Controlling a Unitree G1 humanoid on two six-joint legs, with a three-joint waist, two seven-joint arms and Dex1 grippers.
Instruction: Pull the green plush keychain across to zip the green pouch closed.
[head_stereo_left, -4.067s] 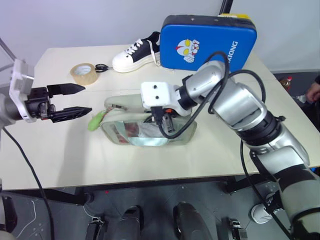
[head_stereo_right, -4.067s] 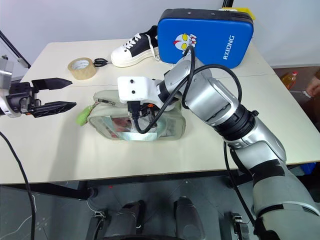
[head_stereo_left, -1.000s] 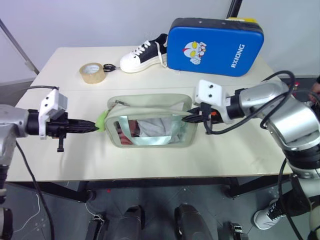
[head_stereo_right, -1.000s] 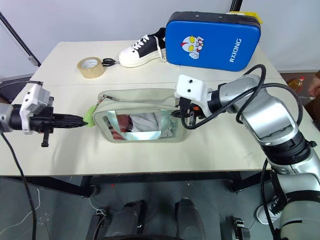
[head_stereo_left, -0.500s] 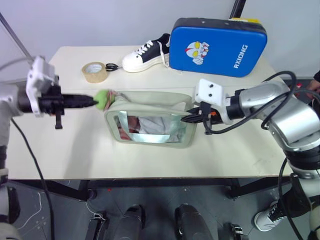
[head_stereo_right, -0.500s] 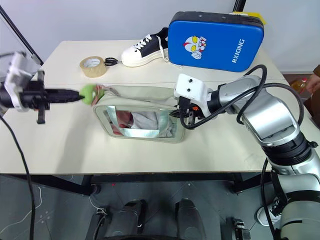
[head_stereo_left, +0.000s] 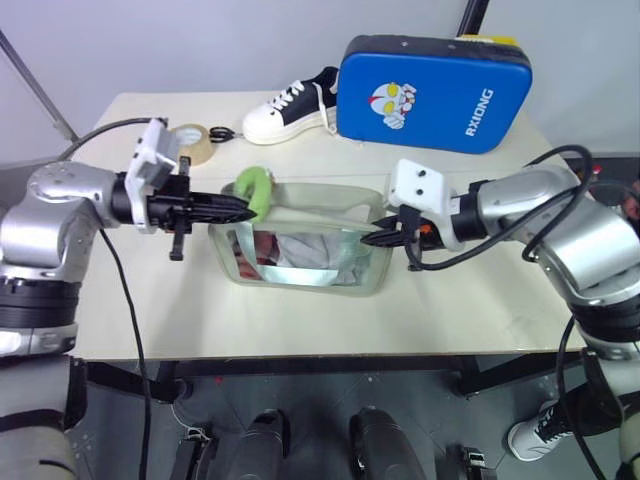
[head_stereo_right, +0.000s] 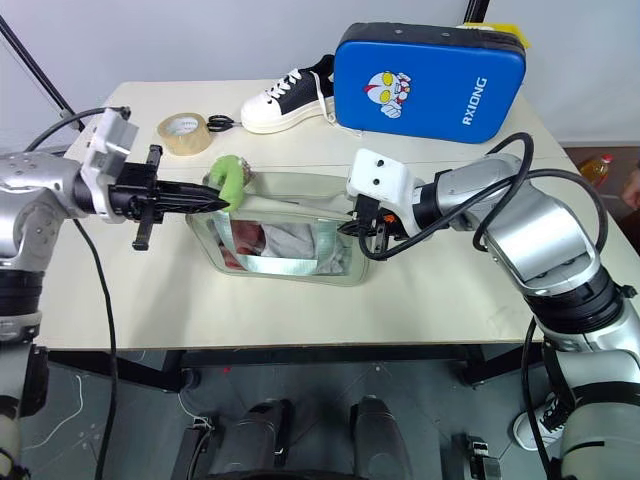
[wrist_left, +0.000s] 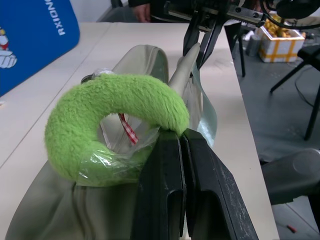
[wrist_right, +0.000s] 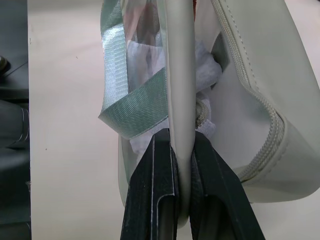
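Beige worktop: far back we read "RXIONG" on the blue case. Our left claw, pinched on the green plush keychain, has carried it rightward along the green pouch since a second ago. Our right claw stays clamped on the pouch's right end.

I see the green plush keychain as a bright lime, fuzzy all over, against the pale sage of the green pouch, whose clear window is edged in silvery teal webbing and shows white and red contents. The table is plain cream. Toward its far edge I make out a white shoe with black trim and laces, a tan tape roll, and a vivid blue case with a black rim, white lettering and a red-and-white cartoon face.
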